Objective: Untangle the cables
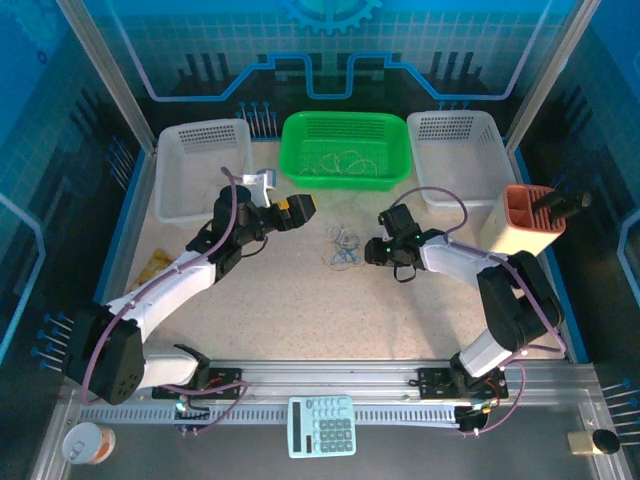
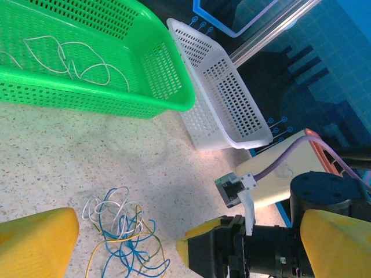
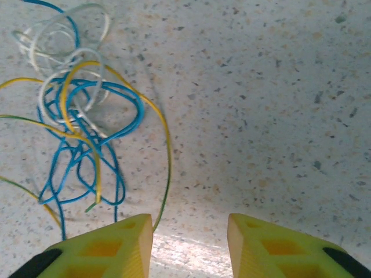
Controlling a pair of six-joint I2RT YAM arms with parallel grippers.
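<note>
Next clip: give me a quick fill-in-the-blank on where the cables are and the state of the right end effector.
1. The tangle of cables lies on the ____, just ahead of the right end effector.
2. That end effector's jaws are ____, gripping nothing.
3. The basket holding loose whitish cables is coloured ____.
Missing words: table; open; green.

**Enclosure and Work Surface**

The tabletop point(image 1: 300, 310) was pale and speckled. Blue wall panels point(image 1: 200, 40), printed with grid lines and a gear emblem point(image 1: 330, 10), enclosed it between aluminium posts point(image 1: 105, 70). An aluminium rail point(image 1: 330, 378) ran along the near edge.
</note>
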